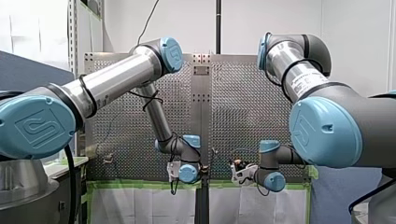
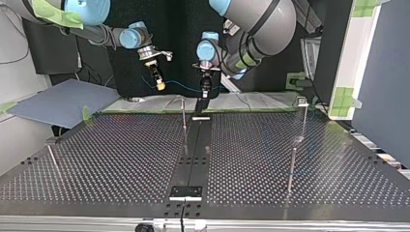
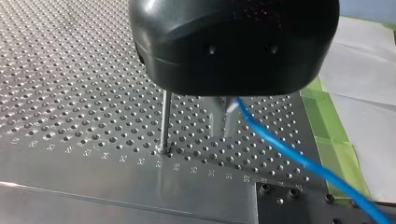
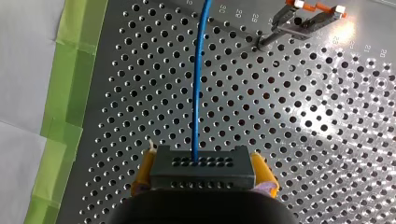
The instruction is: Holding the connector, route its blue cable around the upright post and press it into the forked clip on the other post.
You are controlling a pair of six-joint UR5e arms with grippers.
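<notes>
My right gripper (image 4: 201,164) is shut on the dark grey connector (image 4: 203,176), with a yellow pad (image 4: 141,173) on either side. The blue cable (image 4: 195,88) leaves the connector and runs ahead over the perforated plate. A forked clip (image 4: 306,18) with orange and white tips tops a post ahead and to one side. In the left wrist view my left gripper (image 3: 224,127) has its metal fingers drawn together on the blue cable (image 3: 289,158), just beside the thin upright post (image 3: 163,121). In the top view the cable (image 2: 181,87) hangs between my right gripper (image 2: 158,83) and my left gripper (image 2: 205,92).
Further thin posts (image 2: 291,169) stand on the perforated table (image 2: 290,203), one at the top view's left (image 2: 52,157). A dark centre strip (image 2: 191,159) runs across the table. Green tape (image 3: 329,135) and white sheet border the plate. A grey board (image 2: 63,101) lies at the top view's left.
</notes>
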